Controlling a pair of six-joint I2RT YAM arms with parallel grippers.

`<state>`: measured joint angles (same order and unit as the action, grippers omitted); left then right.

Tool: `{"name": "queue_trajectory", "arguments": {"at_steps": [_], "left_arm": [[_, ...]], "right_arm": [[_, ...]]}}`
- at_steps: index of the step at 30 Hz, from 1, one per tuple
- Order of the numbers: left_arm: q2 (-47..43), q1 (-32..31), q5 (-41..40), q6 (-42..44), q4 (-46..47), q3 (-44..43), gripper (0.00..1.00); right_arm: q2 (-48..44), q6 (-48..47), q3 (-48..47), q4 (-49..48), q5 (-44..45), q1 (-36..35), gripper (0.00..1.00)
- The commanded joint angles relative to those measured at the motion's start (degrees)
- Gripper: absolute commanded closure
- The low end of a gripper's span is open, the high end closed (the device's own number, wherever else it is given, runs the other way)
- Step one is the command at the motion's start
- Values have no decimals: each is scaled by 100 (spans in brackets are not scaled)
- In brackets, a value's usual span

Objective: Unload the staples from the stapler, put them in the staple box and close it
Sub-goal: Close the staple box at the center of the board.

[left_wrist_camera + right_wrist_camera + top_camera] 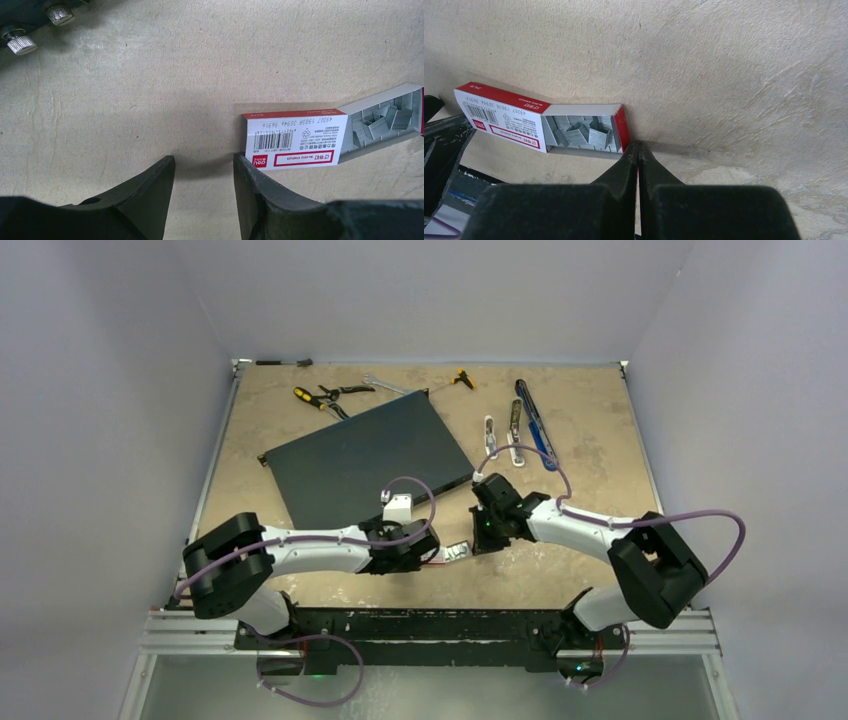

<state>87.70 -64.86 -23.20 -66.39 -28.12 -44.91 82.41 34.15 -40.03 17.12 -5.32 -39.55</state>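
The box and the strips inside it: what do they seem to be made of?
Box: probably thin card with a slightly glossy print; folded edges and a barcode show. Staples: they seem to be metal, dull silver-grey; ridged, joined strips lying jumbled.

Soft, even light covers the tabletop (600, 440). Shadows are small and pale. The tools (322, 396) at its far edge look maybe blurry.

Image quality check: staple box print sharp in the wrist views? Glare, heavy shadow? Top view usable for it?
Left wrist: staple box sharp, print legible, no glare, soft shadow by the left end effector. Right wrist: box and staples crisp, right end effector dark in the foreground. Top external: light even, box tiny, print unreadable.
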Motion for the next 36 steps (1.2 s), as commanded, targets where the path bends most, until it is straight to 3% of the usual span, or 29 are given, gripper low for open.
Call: {"name": "queue_trajectory", "arguments": {"at_steps": [1, 9, 22, 29, 36], "left_arm": [[475, -149, 905, -277, 34, 292, 54], [485, -202, 879, -330, 10, 293, 54], [244, -207, 573, -443, -295, 335, 54], [-265, -148, 64, -494, -826, 279, 53], [-904, 302, -301, -3, -820, 195, 52]], "right_arm": [[46, 291, 184, -114, -405, -266, 100], [27, 588, 248, -176, -265, -519, 100], [-428, 823, 42, 554, 405, -497, 97], [-607, 901, -253, 1098, 1154, -477, 82], [-722, 745, -418, 1200, 1256, -467, 70]]}}
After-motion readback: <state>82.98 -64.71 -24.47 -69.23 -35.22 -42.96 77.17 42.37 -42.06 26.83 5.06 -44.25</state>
